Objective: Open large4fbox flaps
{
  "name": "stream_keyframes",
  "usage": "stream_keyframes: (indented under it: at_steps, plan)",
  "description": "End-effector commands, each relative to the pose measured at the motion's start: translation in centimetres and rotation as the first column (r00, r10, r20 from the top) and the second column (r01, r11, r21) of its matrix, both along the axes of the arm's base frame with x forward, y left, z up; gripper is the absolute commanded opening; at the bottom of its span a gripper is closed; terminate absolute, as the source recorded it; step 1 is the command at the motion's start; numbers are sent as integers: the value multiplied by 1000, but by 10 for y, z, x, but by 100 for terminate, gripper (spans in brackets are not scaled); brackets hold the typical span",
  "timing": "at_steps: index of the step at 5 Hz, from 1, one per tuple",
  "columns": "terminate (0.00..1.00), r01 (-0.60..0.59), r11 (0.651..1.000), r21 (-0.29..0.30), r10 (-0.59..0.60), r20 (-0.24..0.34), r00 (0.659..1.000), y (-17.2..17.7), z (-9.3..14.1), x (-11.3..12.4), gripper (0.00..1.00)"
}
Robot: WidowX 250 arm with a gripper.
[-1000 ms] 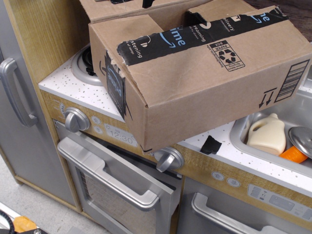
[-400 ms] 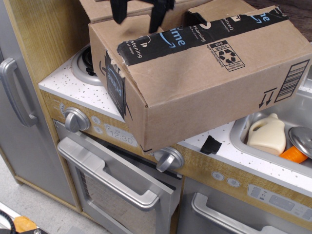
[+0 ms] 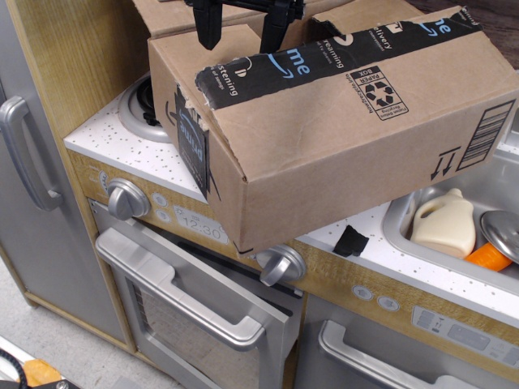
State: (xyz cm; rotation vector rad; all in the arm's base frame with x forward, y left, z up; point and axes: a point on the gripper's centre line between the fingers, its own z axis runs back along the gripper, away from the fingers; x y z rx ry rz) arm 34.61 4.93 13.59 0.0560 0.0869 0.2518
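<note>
Box (image 3: 340, 138): big brown cardboard one, sits tilted on the speckled white worktop (image 3: 113, 142), overhanging its front edge above the oven door (image 3: 190, 312) and a knob (image 3: 281, 265).
Flaps (image 3: 235, 44): near and side ones lying down on top, far one open, black-and-blue tape (image 3: 324, 57) torn along the seam.
Pincer (image 3: 241, 32): black, at the top edge of the frame, two fingers (image 3: 208, 24) spread apart, tips over the near flap by the tape; contact unclear.
Sink (image 3: 397, 219): right side, holds a cream jug (image 3: 444, 227), an orange item (image 3: 490, 257) and a metal lid (image 3: 501, 231).
</note>
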Motion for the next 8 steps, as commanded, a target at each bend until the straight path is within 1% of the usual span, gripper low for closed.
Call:
stream_keyframes:
  at_steps: [1, 2, 3, 4, 5, 6, 7, 8]
  plan:
    - [0, 15, 998, -66, -13, 23, 1000, -42, 48, -8, 100]
    - [0, 15, 997, -79, -13, 23, 1000, -60, 70, -13, 100]
    - [0, 11, 996, -85, -6, 52, 999, -84, 79, -21, 100]
    - [0, -5, 995, -96, 12, 75, 997, -106, 79, -32, 100]
    - [0, -14, 994, -105, 26, 113, 993, -124, 73, -42, 100]
    - [0, -33, 991, -128, 50, 136, 989, -139, 59, -53, 100]
    - [0, -25, 993, -114, 41, 136, 990, -151, 46, -60, 100]
    - [0, -48, 995, -84, 57, 112, 992, -160, 29, -65, 100]
